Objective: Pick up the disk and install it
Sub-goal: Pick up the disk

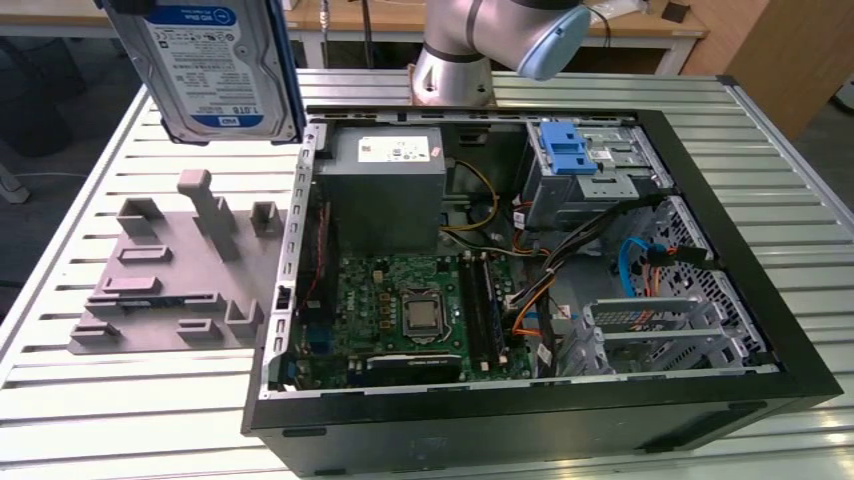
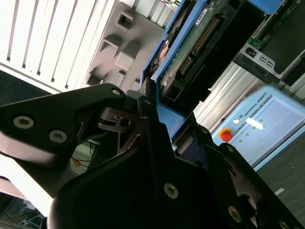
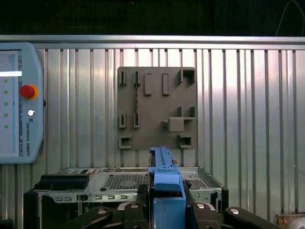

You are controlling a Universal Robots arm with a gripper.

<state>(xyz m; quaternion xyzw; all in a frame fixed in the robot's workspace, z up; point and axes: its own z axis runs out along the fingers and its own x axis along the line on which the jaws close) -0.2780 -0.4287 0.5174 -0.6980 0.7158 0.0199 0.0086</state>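
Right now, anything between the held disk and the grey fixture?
Nothing. In the exterior view the disk hangs clear of the fixture; only bare table slats show in the gap.

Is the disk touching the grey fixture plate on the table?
Apart. In the exterior view the disk hangs clear above the grey fixture plate, with table slats showing between them.

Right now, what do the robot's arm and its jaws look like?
The arm is a smooth, silver-grey tube with a rounded pale blue cap on one joint. Its gripper is chunky and black. It has angular jaws and linked pieces dotted with round silver screws, seen in both wrist views.
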